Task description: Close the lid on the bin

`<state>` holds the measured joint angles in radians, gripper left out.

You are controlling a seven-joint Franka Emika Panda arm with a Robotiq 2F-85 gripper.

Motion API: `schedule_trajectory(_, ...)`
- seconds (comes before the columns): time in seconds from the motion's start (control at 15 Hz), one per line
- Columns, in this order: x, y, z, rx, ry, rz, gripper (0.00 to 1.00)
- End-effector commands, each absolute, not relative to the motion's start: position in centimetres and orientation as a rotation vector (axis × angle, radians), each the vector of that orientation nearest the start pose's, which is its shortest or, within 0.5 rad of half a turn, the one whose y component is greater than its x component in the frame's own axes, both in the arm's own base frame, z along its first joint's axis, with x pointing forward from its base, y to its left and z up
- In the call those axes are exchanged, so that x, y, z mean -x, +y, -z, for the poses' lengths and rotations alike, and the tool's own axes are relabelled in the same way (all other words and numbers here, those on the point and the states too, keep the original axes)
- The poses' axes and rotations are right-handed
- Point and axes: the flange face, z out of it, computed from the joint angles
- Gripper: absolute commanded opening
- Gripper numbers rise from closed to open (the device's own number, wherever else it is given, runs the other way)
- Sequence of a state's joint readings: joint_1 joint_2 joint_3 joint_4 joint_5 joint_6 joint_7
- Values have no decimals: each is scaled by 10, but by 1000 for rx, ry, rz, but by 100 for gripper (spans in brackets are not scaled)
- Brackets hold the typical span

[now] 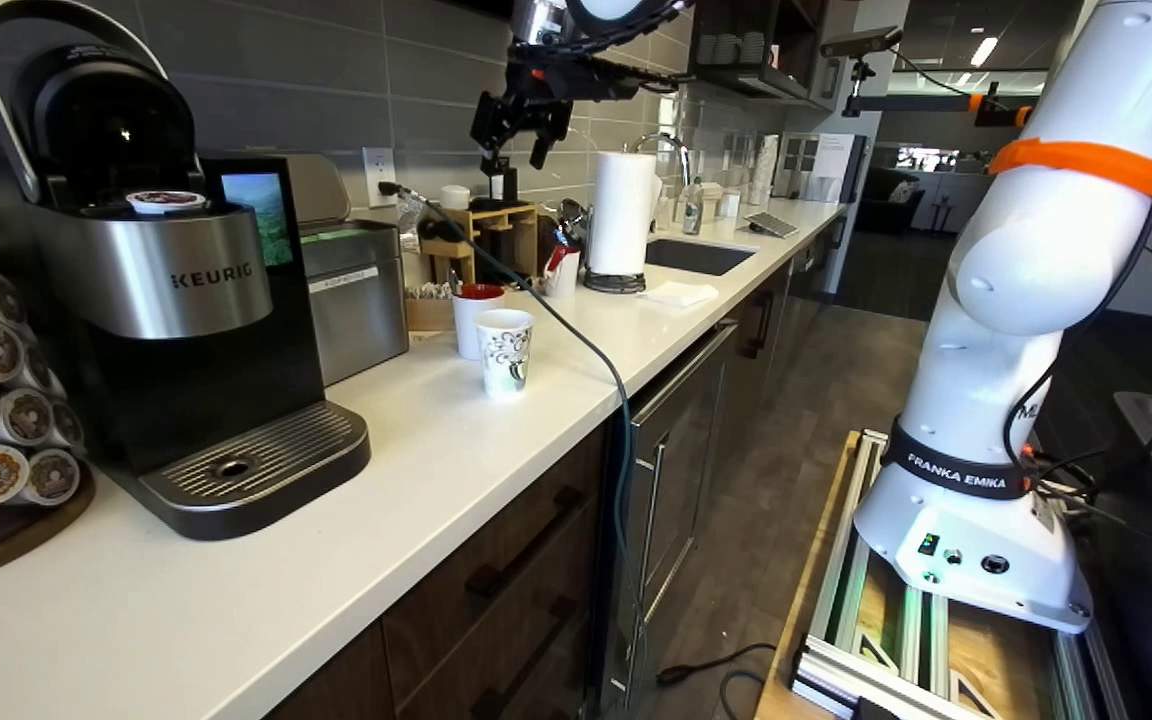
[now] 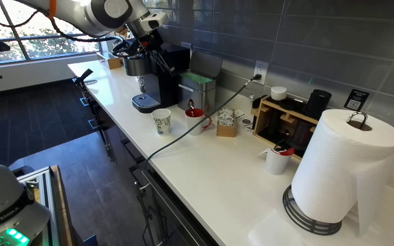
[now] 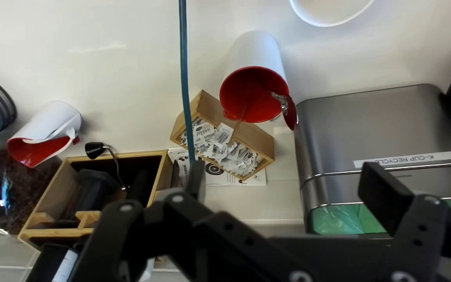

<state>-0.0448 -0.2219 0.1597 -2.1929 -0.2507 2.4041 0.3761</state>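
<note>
The bin is a small boxy steel-grey container with a green liner in its open top, in both exterior views (image 1: pixel 361 310) (image 2: pixel 197 94). Its grey lid (image 1: pixel 311 185) stands raised at the back, near the wall, and also shows in an exterior view (image 2: pixel 206 64). In the wrist view the bin (image 3: pixel 370 121) is at the right, its label upside down; its lid cannot be made out there. My gripper (image 3: pixel 288 180) is open and empty, with one finger overlapping the bin's opening in that view. It hangs above counter height in both exterior views (image 1: pixel 516 150) (image 2: pixel 164 63), apart from the lid.
The coffee machine (image 1: pixel 191 270) stands right beside the bin. A red-lined mug (image 2: pixel 194 123), a paper cup (image 2: pixel 162 122) and a packet box (image 2: pixel 226 128) are near it. A cable (image 2: pixel 197 124) runs from the wall outlet across the counter. A wooden organizer (image 3: pixel 159 156) is farther along.
</note>
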Motion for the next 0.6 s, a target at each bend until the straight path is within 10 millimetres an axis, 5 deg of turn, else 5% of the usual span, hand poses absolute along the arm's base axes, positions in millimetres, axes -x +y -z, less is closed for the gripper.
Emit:
schedule_trajectory(0.0, -519, 62, -526, 3175, 171, 765, 100)
schedule_trajectory(0.13, -519, 63, -528, 3173, 172, 773, 100)
schedule_trajectory(0.53, -563, 56, -459, 2983, -100, 681, 100)
